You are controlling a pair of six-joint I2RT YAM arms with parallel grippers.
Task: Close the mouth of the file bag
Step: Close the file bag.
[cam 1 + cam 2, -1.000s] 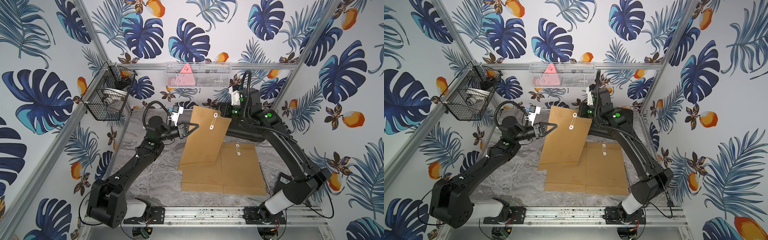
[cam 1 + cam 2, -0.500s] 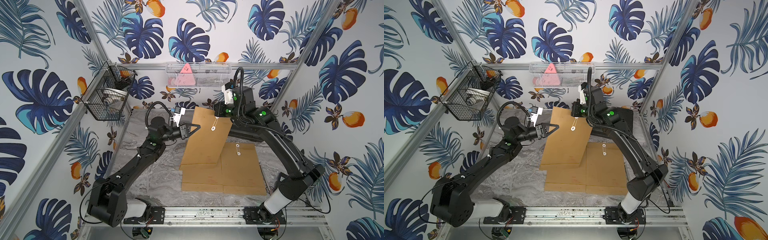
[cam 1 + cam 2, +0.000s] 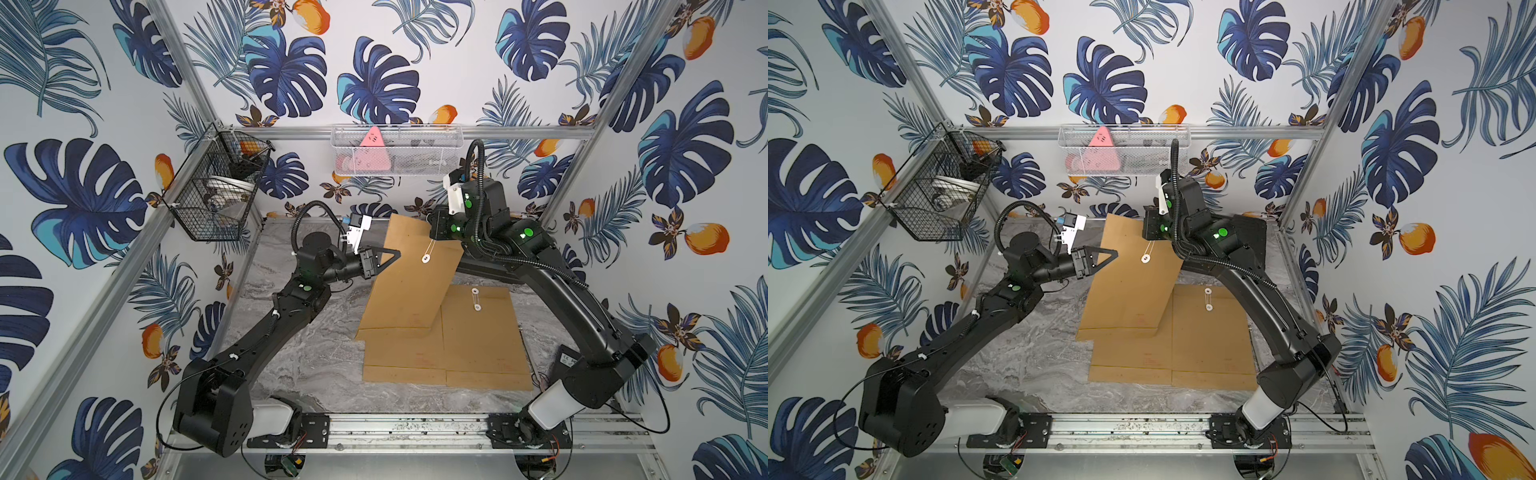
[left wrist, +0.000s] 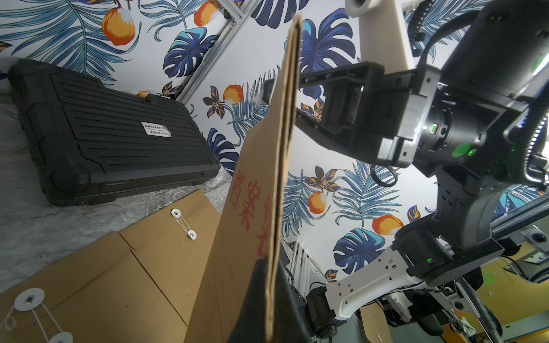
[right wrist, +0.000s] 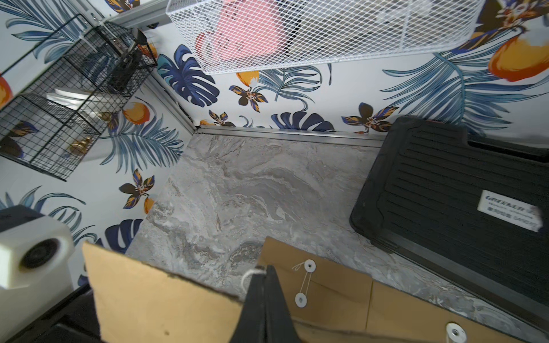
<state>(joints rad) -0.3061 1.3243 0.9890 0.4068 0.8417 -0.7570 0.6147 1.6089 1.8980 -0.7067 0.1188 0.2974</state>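
Note:
The file bag (image 3: 409, 286) (image 3: 1129, 291) is a brown paper envelope held up off the table, tilted, with red print on its underside (image 4: 252, 190). My left gripper (image 3: 397, 252) (image 3: 1115, 252) (image 4: 269, 300) is shut on its left edge. My right gripper (image 3: 434, 240) (image 3: 1152, 240) (image 5: 266, 271) hovers at the bag's top, shut on the white string (image 5: 249, 274). That string runs down to a white washer (image 3: 426, 259) (image 3: 1145, 259) on the bag's face. Any washer higher up is hidden under the right gripper.
Two more brown file bags (image 3: 482, 332) (image 3: 399, 353) lie flat on the marble table under the lifted one. A black tool case (image 5: 460, 193) lies at the back right. A black wire basket (image 3: 220, 187) and a white mesh basket (image 3: 395, 149) hang on the walls.
My right gripper has moved left over the bag's top, covering the upper washer that showed a second ago. The left gripper and the bag have hardly moved.

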